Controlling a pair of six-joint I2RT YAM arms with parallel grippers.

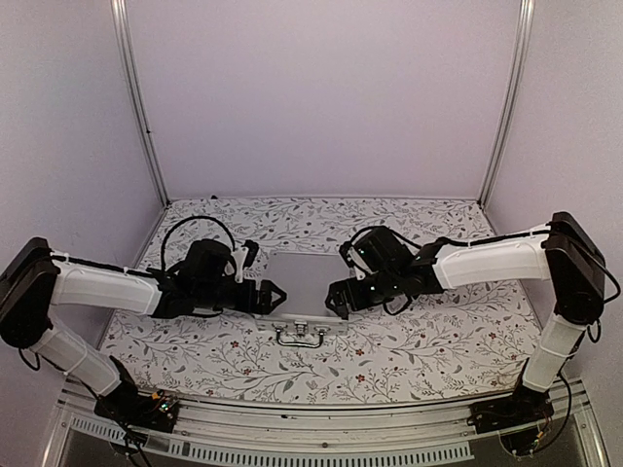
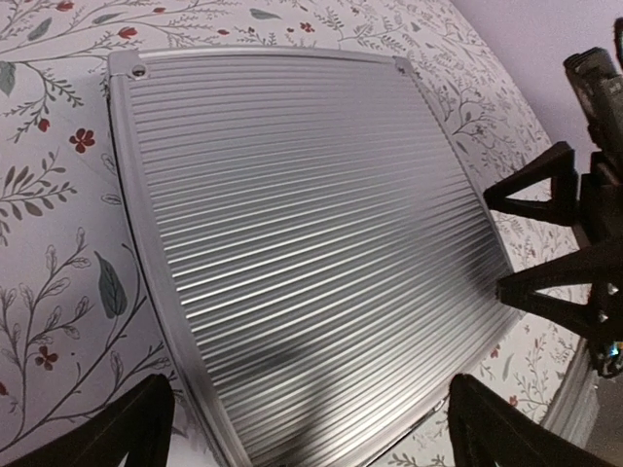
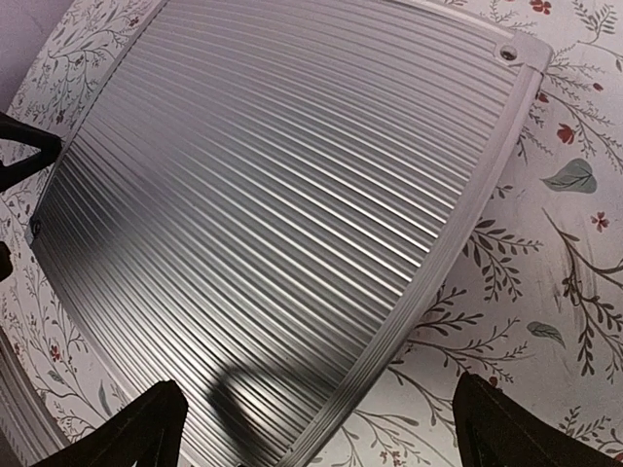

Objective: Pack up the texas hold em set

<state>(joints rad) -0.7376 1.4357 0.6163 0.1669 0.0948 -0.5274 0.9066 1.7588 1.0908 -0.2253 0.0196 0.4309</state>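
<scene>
Toward the table's (image 1: 438, 341) near edge, the closed case (image 1: 302, 277) is flanked by left claw (image 1: 276, 295) and right claw (image 1: 335, 298), both spread empty, packing likely finished.

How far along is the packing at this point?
Done, it seems: the case lies shut and flat, handle toward the arms, and nothing of the set shows outside it. In hand: nothing; the left gripper and right gripper hover open over it. Left: perhaps latching, which I cannot see.
</scene>
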